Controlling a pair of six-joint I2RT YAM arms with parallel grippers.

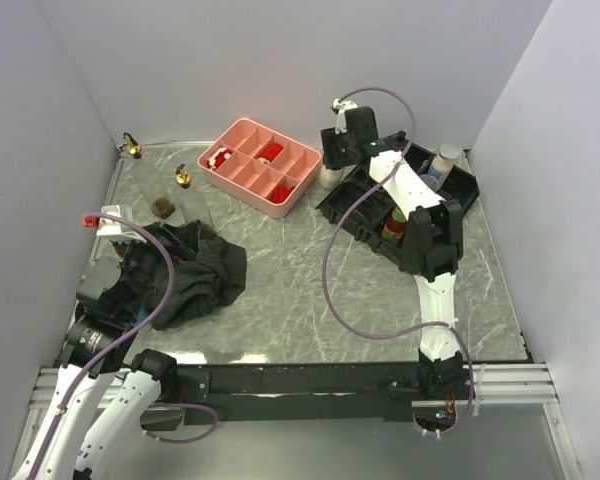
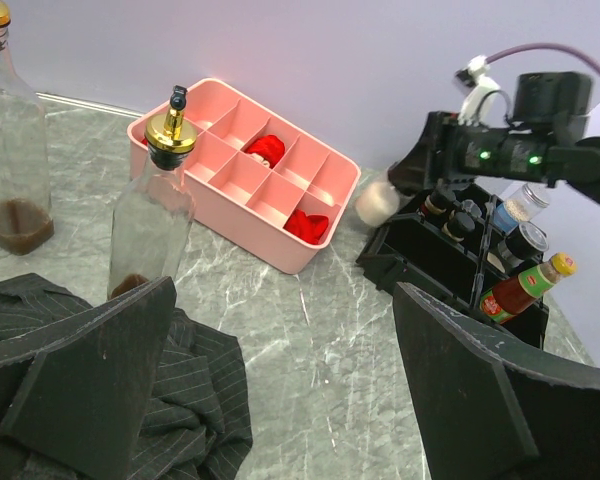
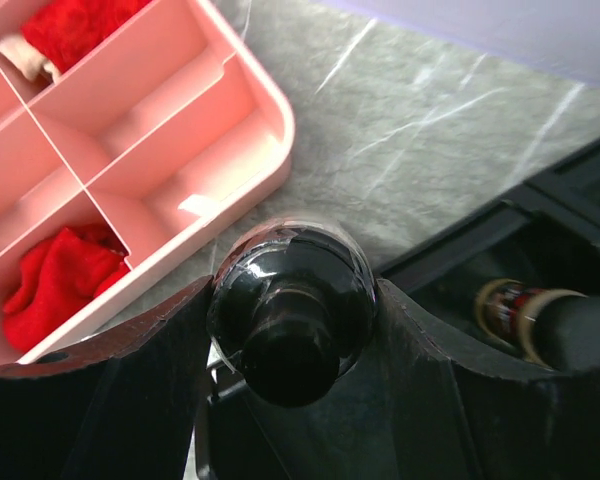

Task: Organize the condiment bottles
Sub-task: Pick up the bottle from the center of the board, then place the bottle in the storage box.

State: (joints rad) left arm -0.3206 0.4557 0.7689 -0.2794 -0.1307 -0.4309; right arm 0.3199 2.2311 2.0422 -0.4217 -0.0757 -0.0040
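My right gripper (image 1: 332,160) is shut on a pale bottle (image 1: 330,177) with a black top, held at the near left corner of the black rack (image 1: 355,215), next to the pink tray. In the right wrist view the fingers (image 3: 150,350) press both sides of its black top (image 3: 290,310). The rack holds a grey-lidded shaker (image 1: 443,160), a yellow-capped red sauce bottle (image 2: 525,285) and dark jars (image 2: 525,240). Two clear gold-spouted bottles (image 1: 183,180) (image 1: 132,147) stand at the back left. My left gripper (image 2: 285,300) is open and empty, high over the black cloth.
A pink compartment tray (image 1: 280,205) with red pieces stands at the back centre, close to the rack. A crumpled black cloth (image 1: 195,275) lies at the left, under my left arm. The two gold-spouted bottles stand behind the cloth. Walls close in on the left, back and right.
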